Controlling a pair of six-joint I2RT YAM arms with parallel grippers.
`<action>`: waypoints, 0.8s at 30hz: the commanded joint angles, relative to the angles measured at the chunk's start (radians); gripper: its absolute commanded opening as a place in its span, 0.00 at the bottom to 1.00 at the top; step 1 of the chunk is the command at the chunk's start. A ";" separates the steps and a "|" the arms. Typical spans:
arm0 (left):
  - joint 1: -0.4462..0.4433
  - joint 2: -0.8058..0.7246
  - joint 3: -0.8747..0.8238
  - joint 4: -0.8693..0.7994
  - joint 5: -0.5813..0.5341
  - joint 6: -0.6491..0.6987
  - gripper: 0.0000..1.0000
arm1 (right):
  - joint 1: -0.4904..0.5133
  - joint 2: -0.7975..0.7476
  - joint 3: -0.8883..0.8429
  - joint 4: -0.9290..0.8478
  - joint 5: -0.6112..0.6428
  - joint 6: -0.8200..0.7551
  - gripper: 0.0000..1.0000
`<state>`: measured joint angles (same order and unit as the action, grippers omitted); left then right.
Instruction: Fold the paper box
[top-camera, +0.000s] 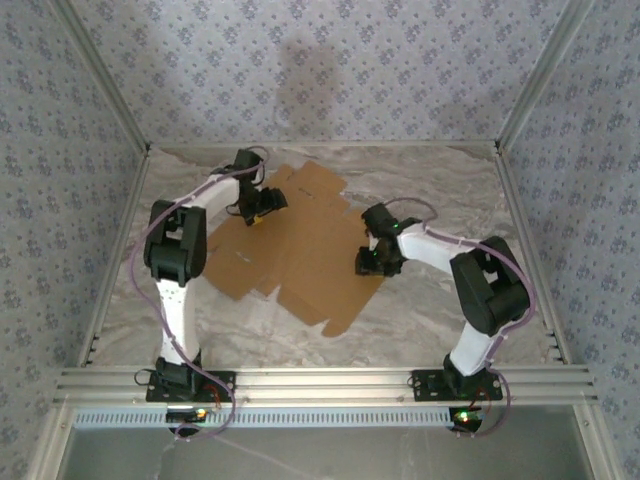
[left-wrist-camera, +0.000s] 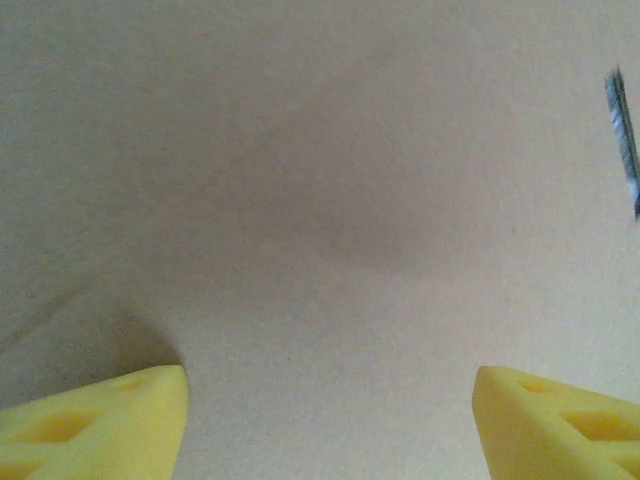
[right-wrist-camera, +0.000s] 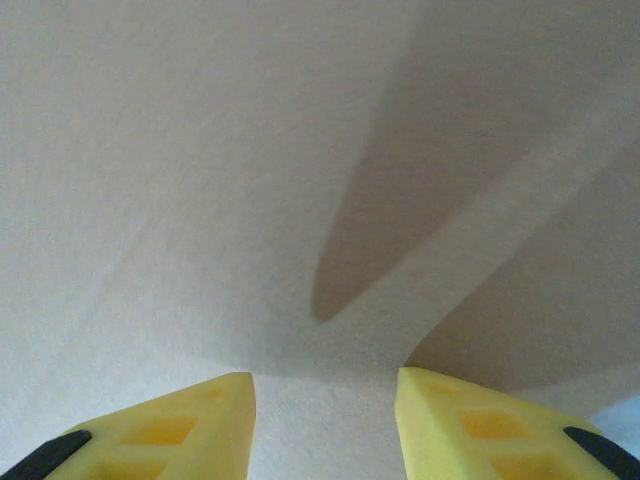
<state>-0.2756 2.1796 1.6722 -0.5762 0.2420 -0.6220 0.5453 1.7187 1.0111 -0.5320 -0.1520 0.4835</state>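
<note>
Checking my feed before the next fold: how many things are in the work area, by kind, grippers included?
paper box, lying flat: 1
grippers: 2 (left gripper, right gripper)
Total: 3
</note>
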 joint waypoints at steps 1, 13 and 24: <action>-0.044 0.114 0.165 -0.127 0.050 0.056 0.75 | 0.108 0.010 0.000 -0.065 -0.120 0.018 0.45; -0.098 -0.033 0.213 -0.136 -0.019 0.176 0.75 | -0.036 -0.083 0.430 -0.078 -0.039 -0.075 0.81; 0.155 -0.492 -0.467 0.071 0.065 -0.029 0.65 | -0.382 0.553 1.141 -0.201 -0.484 -0.256 0.72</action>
<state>-0.1696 1.6905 1.3010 -0.5476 0.2516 -0.5987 0.1772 2.1822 2.0689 -0.5953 -0.5171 0.2947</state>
